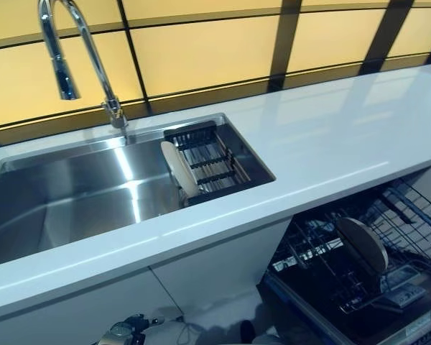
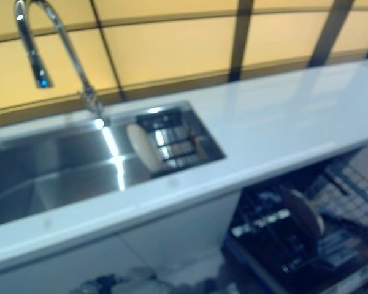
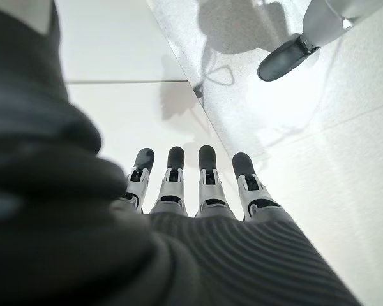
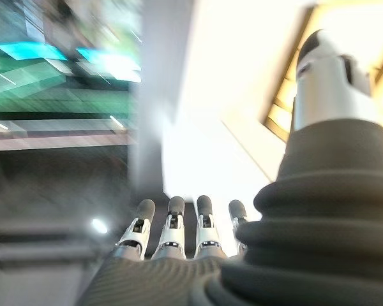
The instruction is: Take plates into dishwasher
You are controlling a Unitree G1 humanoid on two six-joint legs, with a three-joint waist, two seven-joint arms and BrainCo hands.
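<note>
White counter (image 1: 330,136) w/ sink (image 1: 72,194): one plate (image 1: 178,168) at sink's right end rack, another in dishwasher (image 1: 388,302) (open). Left hand (image 3: 191,185), right hand (image 4: 179,236) straight-fingered, empty. Risk: plate slips when grabbed edge-on.

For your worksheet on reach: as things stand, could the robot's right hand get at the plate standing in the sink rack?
Probably yes: the plate stands uncovered in the rack, and the right hand is open and empty.

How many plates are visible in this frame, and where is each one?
2. One plate stands on edge in the sink, against the black drainer basket. The other plate stands upright in the open dishwasher's lower rack. Rack wires may hide more.
</note>
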